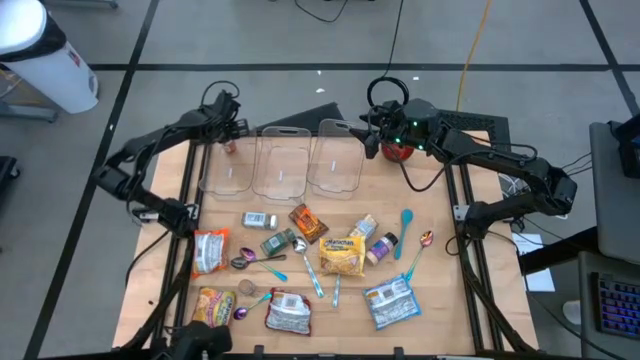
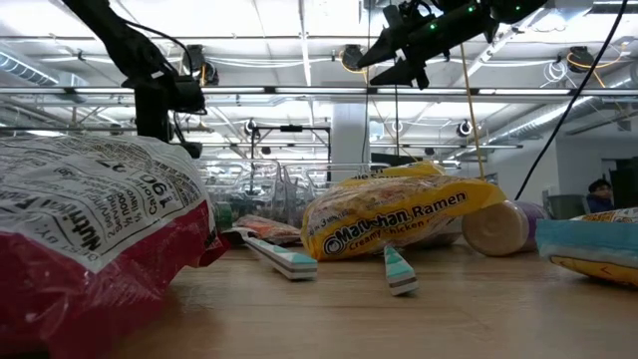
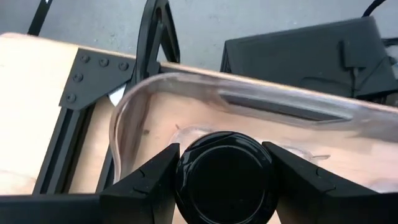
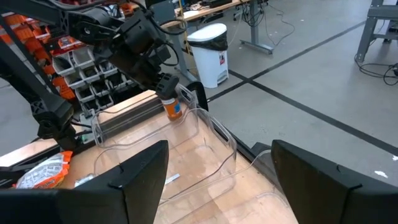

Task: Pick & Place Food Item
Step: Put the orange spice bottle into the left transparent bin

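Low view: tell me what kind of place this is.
Likely a robotics lab or workshop: ceiling pipes and lights over an open hall, grey parts bins on shelving, a concrete floor taped into bays.

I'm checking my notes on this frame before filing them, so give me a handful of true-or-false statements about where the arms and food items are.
1. The left gripper is shut on a black-lidded jar. True.
2. That jar is held above the leftmost clear container. True.
3. The right gripper holds the ramen packet. False: its jaws are open and empty, and the ramen packet lies on the table.
4. Four clear containers stand on the table. False: three, in a row at the far edge.
5. A teal spoon lies near the table's right side. True.
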You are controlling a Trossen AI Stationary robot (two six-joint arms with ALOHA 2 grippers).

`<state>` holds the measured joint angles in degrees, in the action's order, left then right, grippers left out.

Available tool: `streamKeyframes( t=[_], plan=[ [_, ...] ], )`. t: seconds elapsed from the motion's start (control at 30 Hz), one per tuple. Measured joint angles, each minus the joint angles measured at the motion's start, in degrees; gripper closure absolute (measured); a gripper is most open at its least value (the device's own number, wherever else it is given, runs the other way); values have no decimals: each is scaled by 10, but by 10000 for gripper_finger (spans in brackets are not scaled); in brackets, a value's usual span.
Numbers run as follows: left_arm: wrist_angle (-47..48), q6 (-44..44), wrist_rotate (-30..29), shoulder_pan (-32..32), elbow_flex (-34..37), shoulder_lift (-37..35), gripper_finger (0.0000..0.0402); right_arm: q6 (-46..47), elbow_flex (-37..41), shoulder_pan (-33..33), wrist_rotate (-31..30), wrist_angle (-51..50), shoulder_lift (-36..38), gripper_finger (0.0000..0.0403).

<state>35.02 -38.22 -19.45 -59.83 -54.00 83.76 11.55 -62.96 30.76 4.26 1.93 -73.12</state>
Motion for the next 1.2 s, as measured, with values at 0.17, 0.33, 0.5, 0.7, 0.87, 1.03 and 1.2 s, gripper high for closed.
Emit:
streamKeyframes(
  t=[0.17,0.33,0.5,0.7,0.87,1.03,1.2],
  plan=[
    [3,-10,4,0,0,7,194,11,0,0,0,0,0,124],
    [-1,-11,3,0,0,7,194,12,0,0,0,0,0,124],
    [0,-11,3,0,0,7,167,12,0,0,0,0,0,124],
    [-1,-11,0,0,0,6,131,12,0,0,0,0,0,124],
    [-1,-9,1,0,0,6,128,12,0,0,0,0,0,124],
    [-1,3,14,0,0,3,134,12,0,0,0,0,0,124],
    [-1,19,16,0,0,-15,145,12,0,0,0,0,0,124]
  ],
)
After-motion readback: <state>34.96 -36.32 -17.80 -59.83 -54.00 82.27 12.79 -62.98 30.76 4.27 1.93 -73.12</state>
